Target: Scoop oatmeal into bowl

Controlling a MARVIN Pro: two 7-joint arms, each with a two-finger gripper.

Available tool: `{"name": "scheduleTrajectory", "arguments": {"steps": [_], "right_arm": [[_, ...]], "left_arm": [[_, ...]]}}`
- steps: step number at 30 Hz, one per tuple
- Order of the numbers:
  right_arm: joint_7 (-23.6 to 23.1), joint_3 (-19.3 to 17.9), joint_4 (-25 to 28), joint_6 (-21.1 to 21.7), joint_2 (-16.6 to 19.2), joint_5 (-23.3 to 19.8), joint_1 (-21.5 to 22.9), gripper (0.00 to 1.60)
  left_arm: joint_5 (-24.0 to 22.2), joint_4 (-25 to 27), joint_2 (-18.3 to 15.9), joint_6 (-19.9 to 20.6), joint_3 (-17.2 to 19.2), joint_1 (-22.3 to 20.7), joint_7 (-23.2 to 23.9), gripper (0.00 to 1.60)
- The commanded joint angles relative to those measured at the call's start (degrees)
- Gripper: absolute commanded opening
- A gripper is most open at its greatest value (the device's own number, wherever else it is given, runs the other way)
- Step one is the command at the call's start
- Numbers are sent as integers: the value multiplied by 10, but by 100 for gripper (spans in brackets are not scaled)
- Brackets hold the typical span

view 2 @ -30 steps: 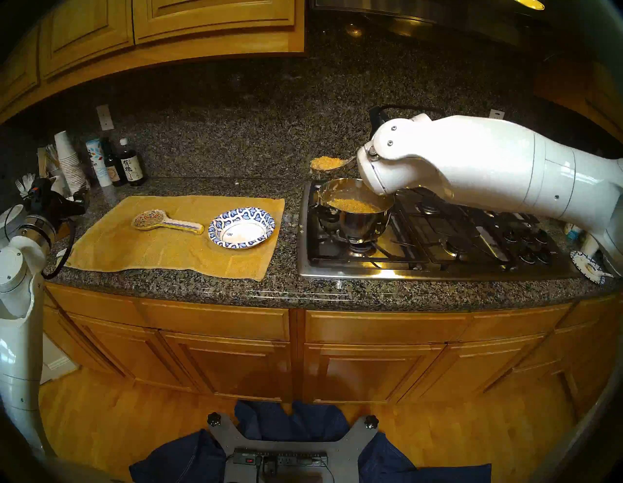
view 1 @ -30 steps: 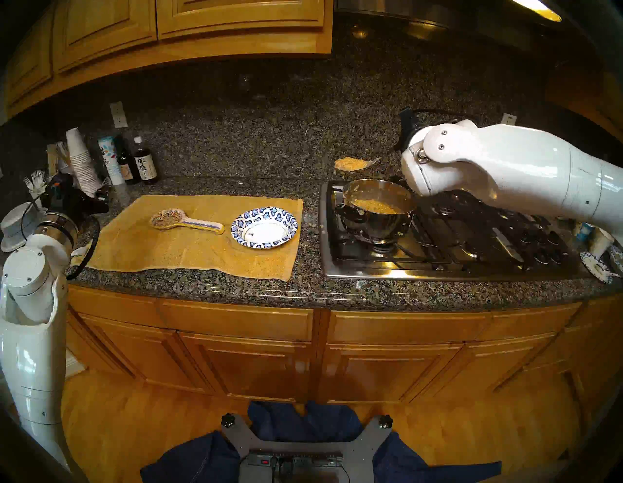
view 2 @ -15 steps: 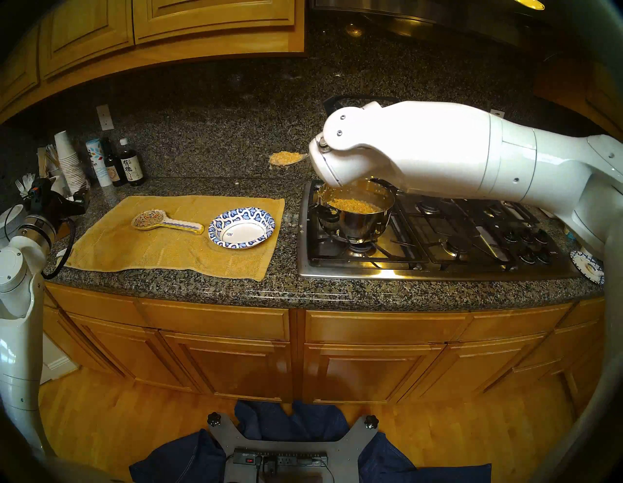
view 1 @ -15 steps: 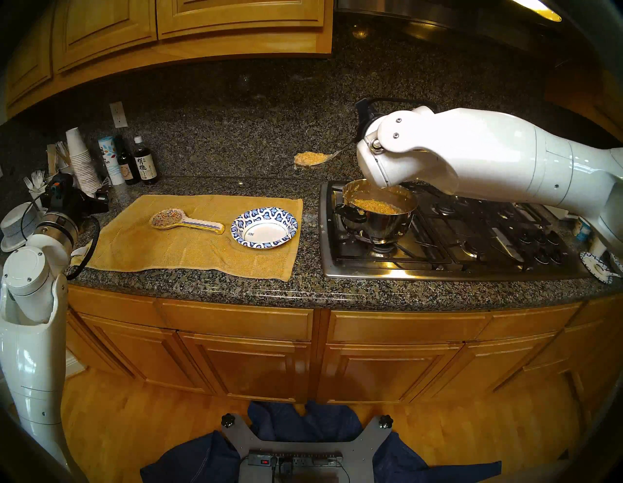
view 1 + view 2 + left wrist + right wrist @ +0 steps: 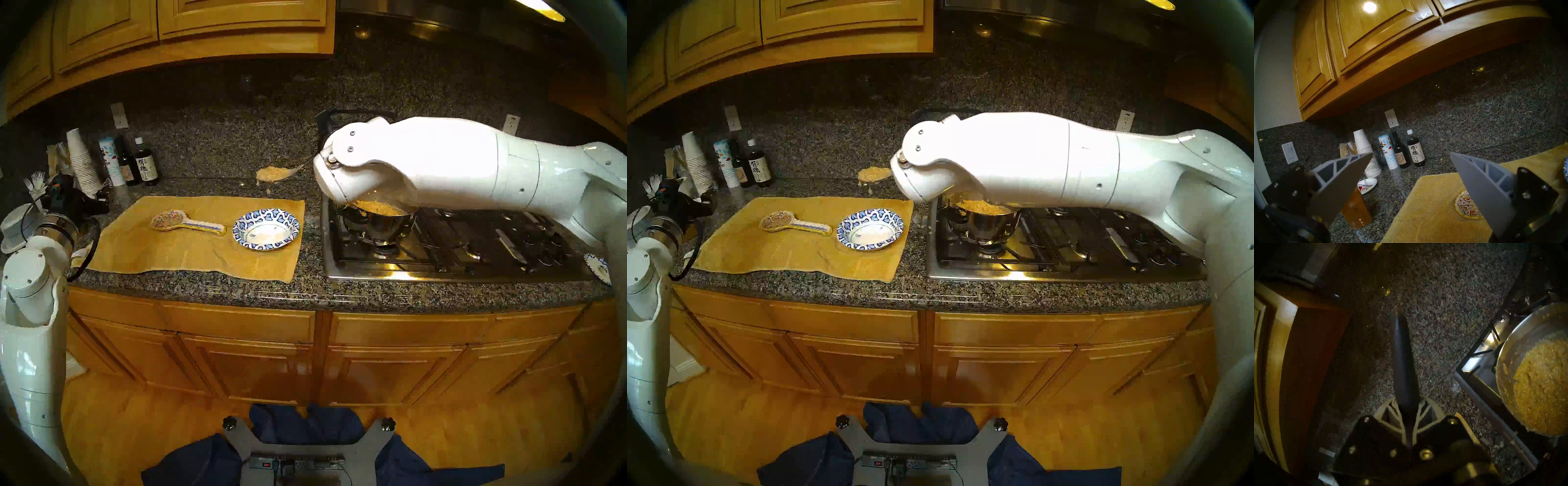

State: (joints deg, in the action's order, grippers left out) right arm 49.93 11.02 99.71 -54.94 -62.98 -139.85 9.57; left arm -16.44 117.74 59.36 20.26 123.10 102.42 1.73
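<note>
The oatmeal (image 5: 376, 207) (image 5: 981, 206) (image 5: 1542, 392) fills a steel pot (image 5: 380, 229) on the stove's front left burner. A metal spoon (image 5: 273, 173) (image 5: 874, 174) heaped with oatmeal hangs in the air left of the stove, over the towel's far edge and behind the bowl (image 5: 268, 214) (image 5: 871, 214), with a drip hanging under it. My right gripper (image 5: 1407, 402) is shut on the spoon's dark handle (image 5: 1403, 361); the head views hide it behind the wrist. My left gripper (image 5: 1410, 153) is open and holds nothing, at the counter's far left.
The blue-and-white bowl sits on a yellow towel (image 5: 169, 251) beside a colourful spoon rest (image 5: 188, 222). Stacked paper cups (image 5: 81, 163) and bottles (image 5: 146, 168) crowd the back left. A small patterned plate (image 5: 599, 268) lies right of the stove (image 5: 458, 268). Cabinets hang overhead.
My right arm has swung left and slightly down, carrying the loaded spoon from above the pot to behind the bowl. Oatmeal now drips from it. The left arm has not moved.
</note>
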Motion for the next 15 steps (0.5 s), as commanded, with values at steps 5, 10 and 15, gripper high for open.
{"name": "scheduleTrajectory", "arguments": {"steps": [5,10,15], "right_arm": [[33,-21,-3,-1,-24,44,-9,0],[38,-15,-1,-1,-30,57,-10,0],[46,4,-2,-1,-40,80,-8,0]], "left_arm": [[1,16,-9,-12,6,-10,1,160],[1,15,-9,-12,6,-10,0,160],[1,15,-9,-12,6,-9,0,160]]}}
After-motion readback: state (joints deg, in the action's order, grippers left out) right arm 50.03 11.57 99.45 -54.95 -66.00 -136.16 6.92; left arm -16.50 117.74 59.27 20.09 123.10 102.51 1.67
